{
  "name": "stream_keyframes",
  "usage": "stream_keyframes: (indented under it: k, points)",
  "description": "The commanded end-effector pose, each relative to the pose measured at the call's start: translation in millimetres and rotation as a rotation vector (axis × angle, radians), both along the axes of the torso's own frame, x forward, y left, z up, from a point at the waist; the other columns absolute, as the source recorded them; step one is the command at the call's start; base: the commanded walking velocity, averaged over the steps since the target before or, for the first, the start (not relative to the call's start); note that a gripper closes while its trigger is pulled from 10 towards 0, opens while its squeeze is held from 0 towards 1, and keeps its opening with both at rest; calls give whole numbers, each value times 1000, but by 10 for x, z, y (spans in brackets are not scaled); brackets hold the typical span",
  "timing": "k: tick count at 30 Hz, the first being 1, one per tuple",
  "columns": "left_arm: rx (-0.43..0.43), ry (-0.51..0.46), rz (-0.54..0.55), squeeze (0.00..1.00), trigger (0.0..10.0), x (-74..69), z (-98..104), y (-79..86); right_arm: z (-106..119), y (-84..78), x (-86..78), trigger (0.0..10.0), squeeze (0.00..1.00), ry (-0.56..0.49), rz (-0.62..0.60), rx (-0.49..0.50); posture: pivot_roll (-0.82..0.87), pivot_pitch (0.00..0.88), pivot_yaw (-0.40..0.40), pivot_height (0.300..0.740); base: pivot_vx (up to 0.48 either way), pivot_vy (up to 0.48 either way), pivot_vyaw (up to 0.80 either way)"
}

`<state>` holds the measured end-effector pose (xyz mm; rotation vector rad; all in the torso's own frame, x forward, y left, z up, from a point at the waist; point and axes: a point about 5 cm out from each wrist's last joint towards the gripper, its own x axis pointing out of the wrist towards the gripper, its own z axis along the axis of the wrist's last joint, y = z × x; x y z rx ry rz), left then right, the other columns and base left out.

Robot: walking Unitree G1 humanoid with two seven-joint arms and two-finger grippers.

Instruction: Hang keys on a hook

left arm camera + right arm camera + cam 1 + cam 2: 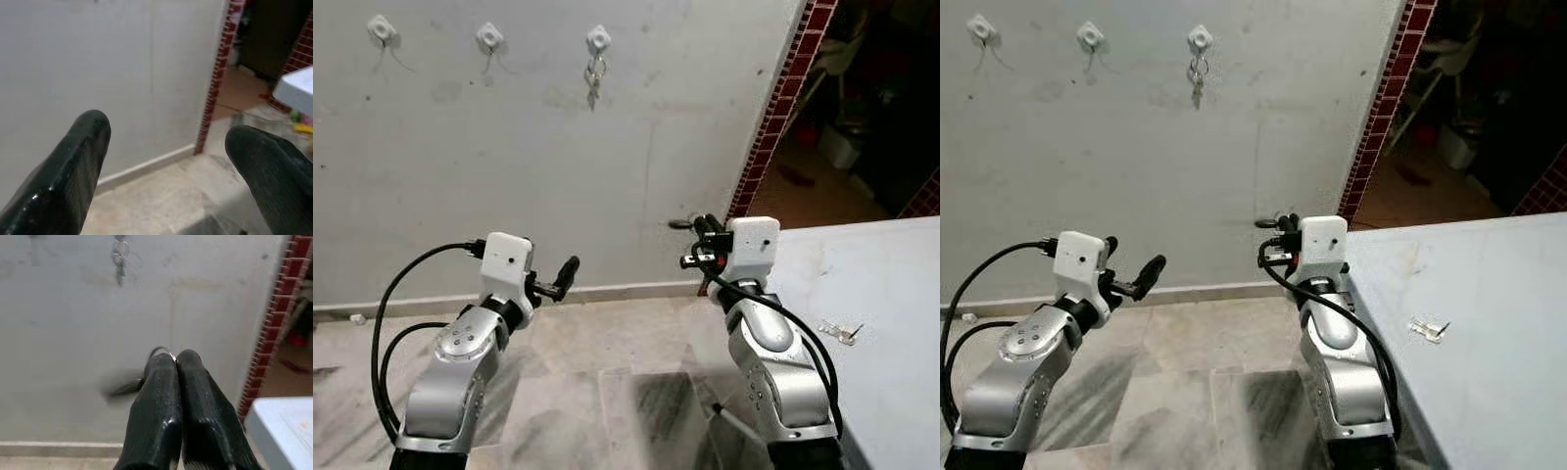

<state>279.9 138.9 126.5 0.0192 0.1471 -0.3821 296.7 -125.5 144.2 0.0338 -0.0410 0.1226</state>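
Three white hooks sit high on the grey wall: a left one (381, 29), a middle one (489, 38) and a right one (598, 39). A set of keys (594, 80) hangs from the right hook. My right gripper (703, 227) is raised well below and to the right of that hook, shut on a key ring (164, 351) whose key (680, 224) sticks out to the left. My left gripper (558, 279) is held up low on the left, open and empty, with its fingers (78, 161) wide apart.
A pale table (881, 294) stands at my right with another small set of keys (839, 332) on it. A red brick edge (773, 117) ends the wall beside a dark doorway. Marble floor tiles (607, 392) lie below.
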Motion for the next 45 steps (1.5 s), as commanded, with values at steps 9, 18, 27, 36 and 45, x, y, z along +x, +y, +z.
stream_keyframes:
  k: [9,18,27,36,45]
  points:
    - [21,-45,8,0,10000,38,54,21,73,71,2,10000,0,-28,17,-3,131,0,-48,740,0,267,0]
    - [-4,-41,4,0,10000,36,60,50,92,100,20,10000,0,-37,27,-9,132,0,-47,740,0,0,0]
    - [-19,-40,-5,0,10000,26,60,29,94,135,14,10000,0,-41,40,-17,132,0,-47,740,0,0,0]
    - [-31,-36,-15,0,10000,31,57,13,90,149,12,10000,0,-40,50,-19,127,0,-47,740,249,0,0]
    - [-35,-35,-21,0,10000,24,53,4,84,172,7,10000,0,-38,64,-24,127,0,-48,740,320,0,0]
